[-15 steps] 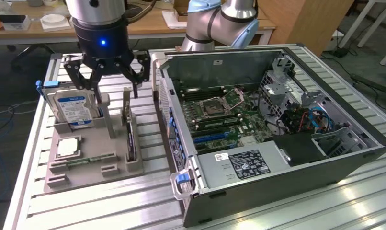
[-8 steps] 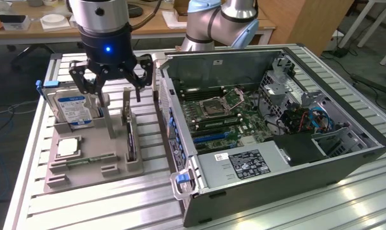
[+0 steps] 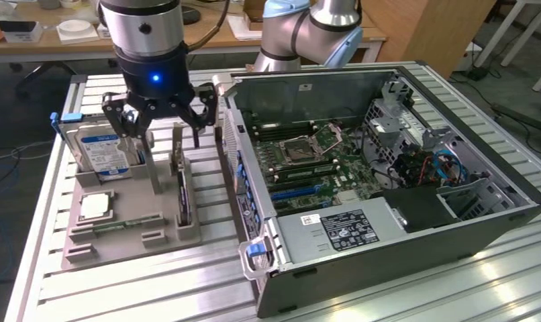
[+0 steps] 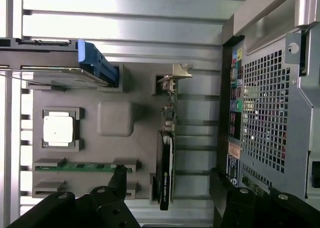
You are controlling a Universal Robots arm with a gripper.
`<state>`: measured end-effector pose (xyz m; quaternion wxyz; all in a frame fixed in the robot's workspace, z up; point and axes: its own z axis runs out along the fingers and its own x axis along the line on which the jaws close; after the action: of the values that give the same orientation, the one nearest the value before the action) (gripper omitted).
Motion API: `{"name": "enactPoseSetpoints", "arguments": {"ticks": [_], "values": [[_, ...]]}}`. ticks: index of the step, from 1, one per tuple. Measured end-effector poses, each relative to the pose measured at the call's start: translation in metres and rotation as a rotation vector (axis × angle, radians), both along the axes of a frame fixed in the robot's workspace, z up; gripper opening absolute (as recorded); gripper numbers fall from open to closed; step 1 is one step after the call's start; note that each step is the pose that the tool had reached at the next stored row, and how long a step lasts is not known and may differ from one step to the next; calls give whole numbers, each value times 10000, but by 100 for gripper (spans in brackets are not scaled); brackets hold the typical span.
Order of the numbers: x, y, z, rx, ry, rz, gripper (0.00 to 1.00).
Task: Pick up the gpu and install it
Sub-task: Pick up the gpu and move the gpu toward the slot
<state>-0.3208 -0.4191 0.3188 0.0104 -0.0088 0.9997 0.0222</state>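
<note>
The gpu [image 3: 180,180] stands on its long edge in a slot of the grey holder tray [image 3: 150,201], a thin dark card with a black cooler on one face. In the wrist view the gpu [image 4: 166,160] has its silvery bracket at the far end. My gripper [image 3: 166,146] hangs just above the card, open, with one finger on each side and nothing held. The fingertips [image 4: 120,174] in the wrist view stand wide apart around the card's cooler end, and my gripper [image 4: 168,179] does not touch the card.
A silver hard drive [image 3: 105,153] with a blue-white label stands in the tray beside the gripper. A processor [image 3: 96,205] and a green memory stick [image 3: 125,223] lie nearer. The open computer case [image 3: 378,181] with its motherboard [image 3: 311,161] sits at the exterior view's right.
</note>
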Motion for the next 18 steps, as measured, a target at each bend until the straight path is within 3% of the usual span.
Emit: {"name": "enactPoseSetpoints", "arguments": {"ticks": [18], "values": [[49, -24, -294, -9, 9, 13, 76]]}}
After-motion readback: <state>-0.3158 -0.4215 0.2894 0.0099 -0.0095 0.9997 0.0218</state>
